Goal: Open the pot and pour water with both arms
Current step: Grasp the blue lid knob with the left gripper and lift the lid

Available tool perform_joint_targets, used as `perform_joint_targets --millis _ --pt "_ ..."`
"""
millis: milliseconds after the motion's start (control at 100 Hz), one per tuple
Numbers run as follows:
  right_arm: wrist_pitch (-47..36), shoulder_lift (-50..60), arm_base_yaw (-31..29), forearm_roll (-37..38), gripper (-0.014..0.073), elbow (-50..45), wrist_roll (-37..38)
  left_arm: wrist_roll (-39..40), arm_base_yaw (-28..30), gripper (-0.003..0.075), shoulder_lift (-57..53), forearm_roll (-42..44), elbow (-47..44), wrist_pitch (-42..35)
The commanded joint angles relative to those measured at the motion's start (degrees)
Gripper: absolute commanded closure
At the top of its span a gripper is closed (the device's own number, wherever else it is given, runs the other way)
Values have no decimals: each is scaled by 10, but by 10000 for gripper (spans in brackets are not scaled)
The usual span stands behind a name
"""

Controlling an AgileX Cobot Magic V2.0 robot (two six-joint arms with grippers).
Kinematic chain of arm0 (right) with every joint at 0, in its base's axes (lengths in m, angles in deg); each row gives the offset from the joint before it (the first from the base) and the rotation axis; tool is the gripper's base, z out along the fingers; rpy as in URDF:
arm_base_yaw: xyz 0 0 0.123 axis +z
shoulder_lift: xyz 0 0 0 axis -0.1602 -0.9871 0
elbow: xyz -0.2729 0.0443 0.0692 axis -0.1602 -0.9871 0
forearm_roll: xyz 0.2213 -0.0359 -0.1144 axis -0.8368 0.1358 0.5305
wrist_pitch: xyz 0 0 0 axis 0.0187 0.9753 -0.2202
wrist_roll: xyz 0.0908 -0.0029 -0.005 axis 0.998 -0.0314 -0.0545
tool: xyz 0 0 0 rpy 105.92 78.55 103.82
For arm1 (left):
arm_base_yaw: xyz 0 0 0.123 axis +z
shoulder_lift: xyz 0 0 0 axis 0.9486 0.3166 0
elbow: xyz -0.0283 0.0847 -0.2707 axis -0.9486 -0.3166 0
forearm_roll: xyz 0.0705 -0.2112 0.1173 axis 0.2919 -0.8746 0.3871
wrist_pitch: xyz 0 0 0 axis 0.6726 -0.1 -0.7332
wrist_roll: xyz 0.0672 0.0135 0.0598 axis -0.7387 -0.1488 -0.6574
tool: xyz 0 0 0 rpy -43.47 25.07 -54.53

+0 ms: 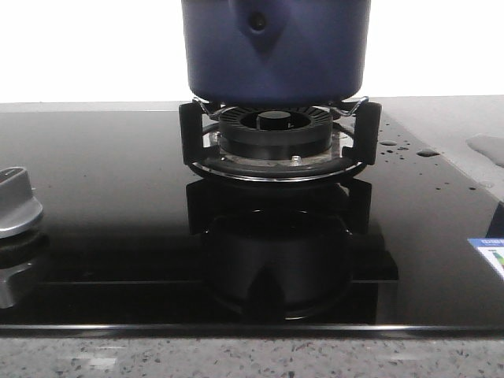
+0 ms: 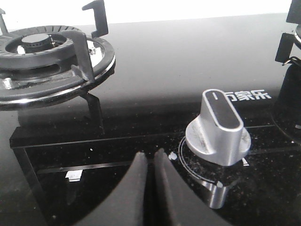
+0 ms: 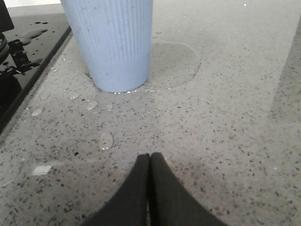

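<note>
The dark navy-blue pot (image 1: 276, 51) stands on the black burner support (image 1: 277, 138) at the middle back of the front view; its top and lid are cut off by the frame. Neither gripper shows in the front view. My left gripper (image 2: 150, 157) is shut and empty, low over the black glass hob, just beside a silver knob (image 2: 218, 125). My right gripper (image 3: 149, 157) is shut and empty over the speckled grey counter, a short way from a pale blue ribbed cup (image 3: 110, 42) that stands in a wet ring.
A second burner (image 2: 44, 56) without a pot lies beyond the left gripper. Water drops (image 1: 398, 147) sit on the hob's right side and on the counter near the cup (image 3: 106, 139). The silver knob (image 1: 16, 201) shows at the hob's left. The hob edge (image 3: 33, 82) runs beside the cup.
</note>
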Motion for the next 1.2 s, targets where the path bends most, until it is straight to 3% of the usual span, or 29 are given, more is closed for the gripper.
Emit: perform_joint_targets --millis 0,790,1040,1140,1190 --pt "-11 12 -3 2 657 -17 -6 5 2 741 -18 -2 -25 -25" --pt "-15 12 -3 5 657 -17 -6 5 2 741 -18 -2 -25 -25" --pt "-138 12 -3 25 657 -17 -4 5 2 741 -18 -2 -25 -34" --pt "-204 12 -3 -59 657 -17 -4 5 2 741 -18 -21 -25 -53" --pt "-226 12 -3 -105 657 -17 -4 5 2 741 -18 -97 -25 -78"
